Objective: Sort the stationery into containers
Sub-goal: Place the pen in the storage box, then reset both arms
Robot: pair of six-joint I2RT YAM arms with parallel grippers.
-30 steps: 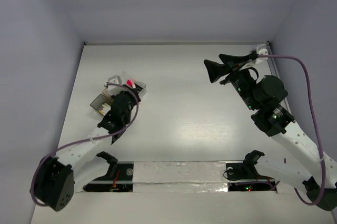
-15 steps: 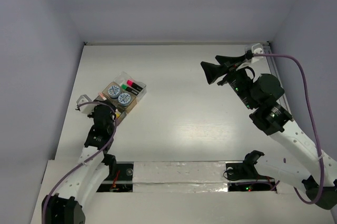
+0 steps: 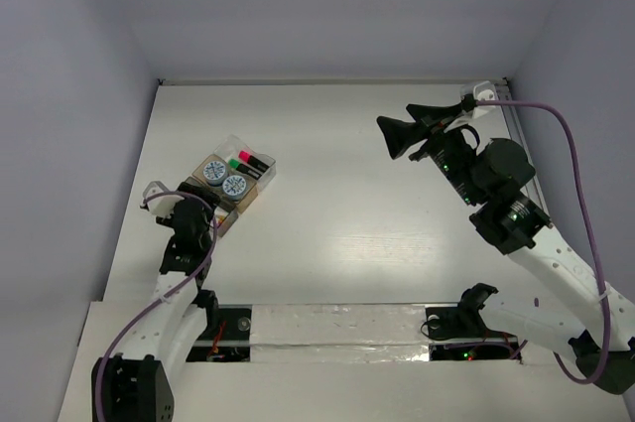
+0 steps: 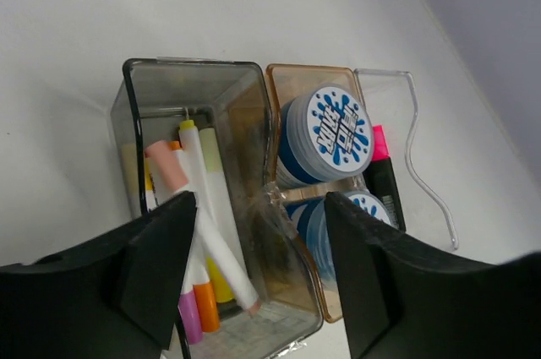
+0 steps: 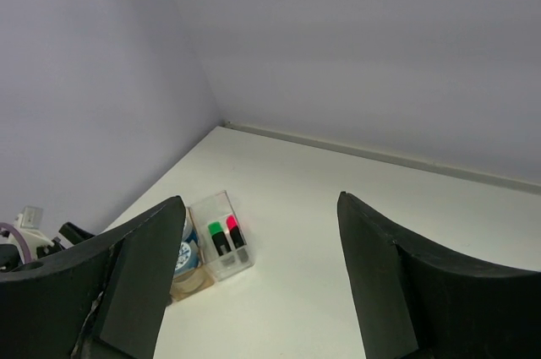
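Observation:
The containers (image 3: 268,172) sit at the left of the table as a joined cluster. In the left wrist view the smoky grey tray (image 4: 245,122) holds several white pens (image 4: 215,245) with yellow, orange and pink tips. One of these pens lies slanted across the others. The tan tray (image 4: 292,72) holds two blue-white discs (image 4: 325,131). In the clear tray (image 5: 241,266) lie a green-capped marker (image 5: 216,236) and a pink-capped marker (image 5: 234,231). My left gripper (image 3: 190,209) hangs open just near-left of the trays, holding nothing. My right gripper (image 3: 412,124) is open, raised at the far right.
White walls close in the table on the left, back and right. A taped strip (image 3: 337,328) runs along the near edge between the arm bases. A purple cable (image 3: 580,164) loops beside the right arm.
My left arm has drawn back from over the trays toward the near left and its jaws have opened. The discs and markers are now uncovered. The right arm has shifted slightly left.

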